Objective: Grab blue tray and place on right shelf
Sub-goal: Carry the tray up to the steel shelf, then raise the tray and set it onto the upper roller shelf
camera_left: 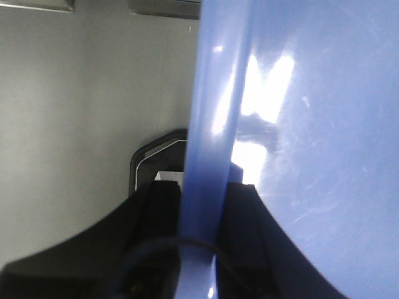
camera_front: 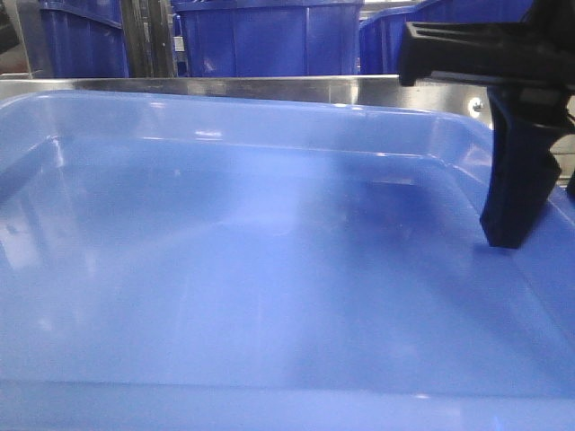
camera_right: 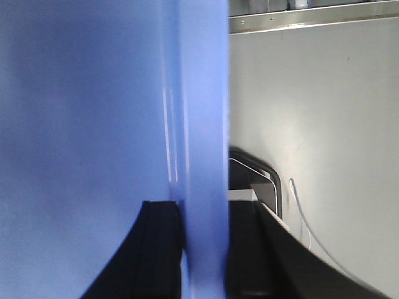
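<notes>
Grippers both clamped on rim of blue tray (camera_front: 269,269) — left gripper (camera_left: 199,243) and right gripper (camera_right: 202,249) each straddle it (one finger inside, one outside). Tray's far rim lies just before right shelf (camera_front: 269,87) front rail; dark-blue bins (camera_front: 269,36) behind. Grey surface (camera_left: 81,124) beneath.

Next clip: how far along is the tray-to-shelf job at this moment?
Done: the grab; left gripper and right gripper each clamp a rim of the blue tray. In hand: holding it before the right shelf, visible beyond the far rim. Left: setting it on the shelf and letting go.
</notes>
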Controlling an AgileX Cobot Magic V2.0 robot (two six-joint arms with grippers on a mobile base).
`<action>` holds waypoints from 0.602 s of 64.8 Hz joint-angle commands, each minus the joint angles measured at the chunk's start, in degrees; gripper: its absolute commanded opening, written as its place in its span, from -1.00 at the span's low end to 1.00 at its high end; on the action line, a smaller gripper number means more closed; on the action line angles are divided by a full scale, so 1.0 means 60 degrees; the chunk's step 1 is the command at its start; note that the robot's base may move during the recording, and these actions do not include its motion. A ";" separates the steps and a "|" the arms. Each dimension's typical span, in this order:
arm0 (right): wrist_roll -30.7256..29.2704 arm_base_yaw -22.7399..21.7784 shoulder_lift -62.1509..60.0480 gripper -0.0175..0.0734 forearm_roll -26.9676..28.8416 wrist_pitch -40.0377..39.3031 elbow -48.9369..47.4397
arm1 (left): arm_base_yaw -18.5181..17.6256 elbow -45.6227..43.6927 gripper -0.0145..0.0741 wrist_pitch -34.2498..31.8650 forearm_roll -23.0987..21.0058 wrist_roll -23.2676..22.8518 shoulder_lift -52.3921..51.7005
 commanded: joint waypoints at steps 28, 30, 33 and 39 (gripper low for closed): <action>-0.1625 -0.0750 -0.0071 -0.15 -0.1143 0.1043 -0.4090 | 0.0060 -0.3091 -0.64 -0.0162 0.0067 0.1507 0.0084; -0.1803 -0.0961 0.0010 -0.15 -0.1129 0.1059 -0.4390 | 0.0060 -0.3369 -0.64 -0.0181 0.0067 0.1553 0.0191; -0.2036 -0.1208 0.0227 -0.15 -0.1055 0.1124 -0.4835 | 0.0060 -0.3791 -0.64 -0.0249 0.0067 0.1662 0.0412; -0.2712 -0.1668 0.0806 -0.15 -0.0710 0.1163 -0.5697 | 0.0060 -0.4749 -0.64 -0.0336 0.0107 0.1700 0.1022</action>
